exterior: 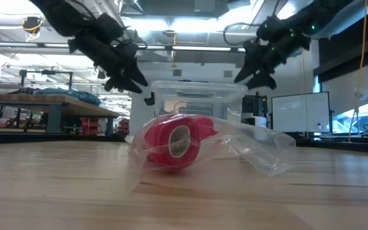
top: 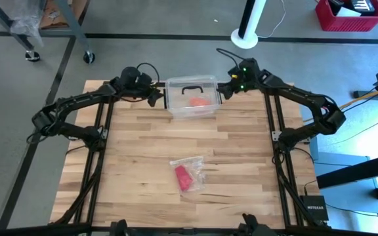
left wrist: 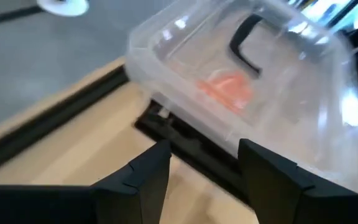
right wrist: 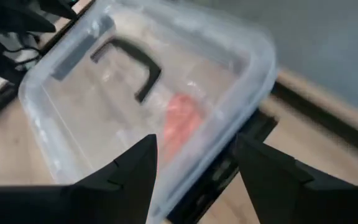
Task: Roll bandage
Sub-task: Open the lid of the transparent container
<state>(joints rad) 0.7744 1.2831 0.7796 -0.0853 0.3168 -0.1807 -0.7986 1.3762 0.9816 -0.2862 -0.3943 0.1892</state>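
Readable text: you'll find one item, "NETGEAR", on the small black box (top: 312, 207) beside the table's (top: 143, 137) right edge.

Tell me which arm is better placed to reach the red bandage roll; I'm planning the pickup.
Neither clearly. Left end effector and right end effector, both open, flank the clear box at the table's far edge; the bandage in its bag lies about midway, marginally left.
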